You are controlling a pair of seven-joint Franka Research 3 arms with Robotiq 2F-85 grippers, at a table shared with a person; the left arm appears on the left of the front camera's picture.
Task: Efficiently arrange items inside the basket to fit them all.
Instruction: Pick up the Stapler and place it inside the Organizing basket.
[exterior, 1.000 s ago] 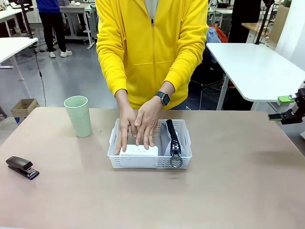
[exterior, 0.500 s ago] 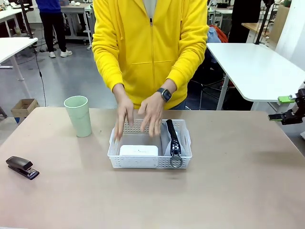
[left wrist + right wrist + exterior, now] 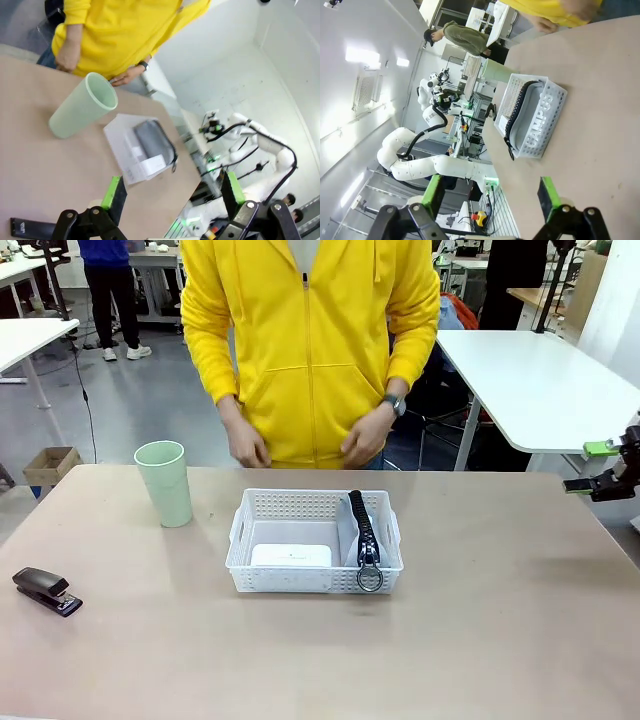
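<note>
L gripper [image 3: 172,192]: jaws wide apart, nothing btwn the green pads. R gripper [image 3: 490,196]: same, spread & empty. In front view it [image 3: 592,467] sits past the table [image 3: 480,640] edge, with the basket [image 3: 300,504] well apart from it toward table centre.

Basket = shallow white plastic rect., lattice-holed walls, handle cut-outs. Inside it:
- white box [image 3: 290,555]: smooth, rounded corners, lying flat at the robot-side wall.
- grey zip pouch [image 3: 346,533]: soft fabric, on edge at the R-gripper end, black zipper up, ring pull [image 3: 369,579] over the rim.

Outside, on the far side from R gripper: pale green cup [image 3: 165,483], matte, tapered, upright; black stapler [image 3: 45,590], wedge-shaped, farther off.

Person's hands [image 3: 246,450] are off the table, at a yellow top [image 3: 310,340].

L wrist view: cup's [image 3: 82,112] open mouth ahead of the L fingers, basket [image 3: 120,150] just to its right. R wrist view: plain grey on the pouch's [image 3: 536,131] side.
</note>
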